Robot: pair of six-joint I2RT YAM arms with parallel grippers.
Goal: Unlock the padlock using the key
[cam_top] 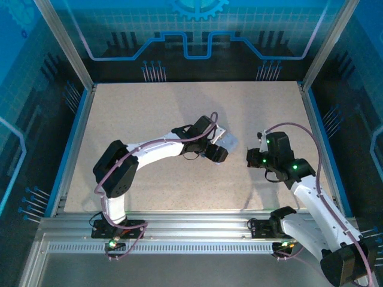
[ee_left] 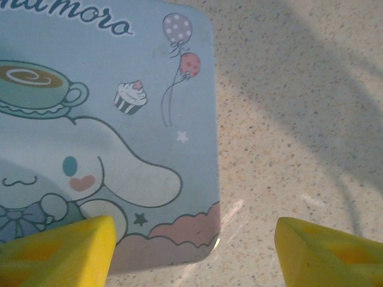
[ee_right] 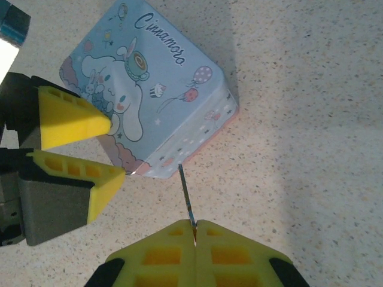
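My right gripper [ee_right: 195, 230] is shut on the key [ee_right: 186, 194], a thin dark metal sliver. Its blade sticks out toward the lower side wall of the pale blue cartoon-printed tin [ee_right: 161, 89], and its tip is close to that wall. My left gripper [ee_left: 195, 239] stands open, one yellow finger over the tin [ee_left: 119, 119] lid and the other over bare table beside the tin's corner. In the top view the left gripper [cam_top: 216, 152] is at the tin [cam_top: 227, 141] and the right gripper [cam_top: 251, 158] is just to its right. The padlock is out of view.
The speckled beige table [cam_top: 155, 107] stretches wide behind and to the left of the arms. Aluminium frame posts and blue walls close it in on three sides. The left gripper's fingers [ee_right: 72, 119] sit close to the key's path in the right wrist view.
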